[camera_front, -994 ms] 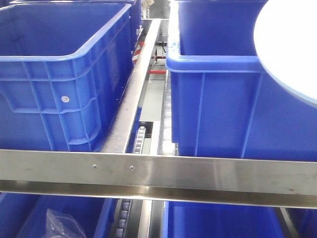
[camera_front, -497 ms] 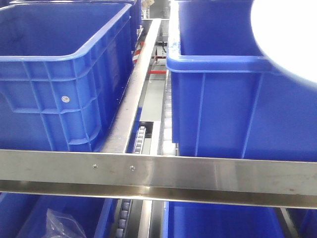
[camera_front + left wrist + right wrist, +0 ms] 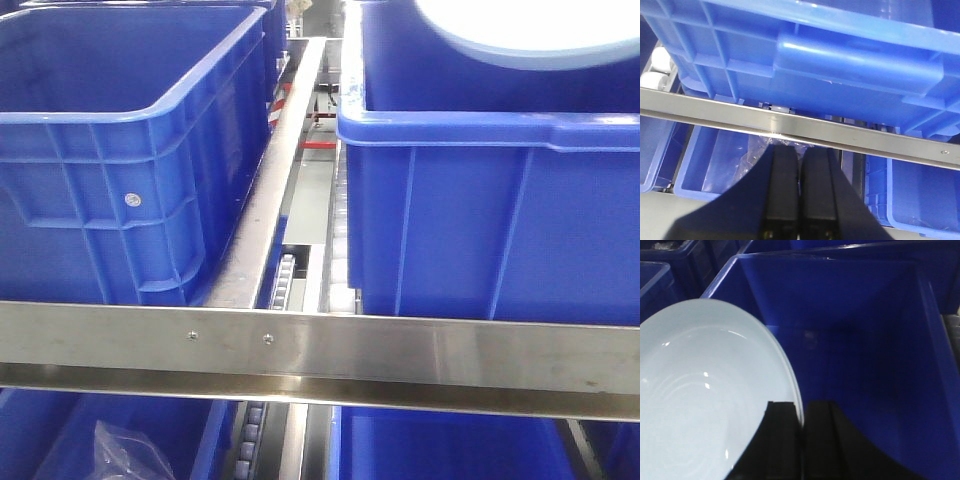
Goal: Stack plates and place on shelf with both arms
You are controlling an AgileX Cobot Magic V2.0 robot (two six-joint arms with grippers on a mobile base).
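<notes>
Shifted left over the crate [image 3: 480,200], plate [image 3: 705,405] pinched in right claw [image 3: 802,422]

One plate [image 3: 525,35] shows in the front view, at the far right top edge. Two big blue crates sit on the upper tier of the shelf [image 3: 320,350]: a left crate [image 3: 120,150] and a right crate [image 3: 480,210]. One clear plastic bag [image 3: 125,450] lies below, near left.
</notes>
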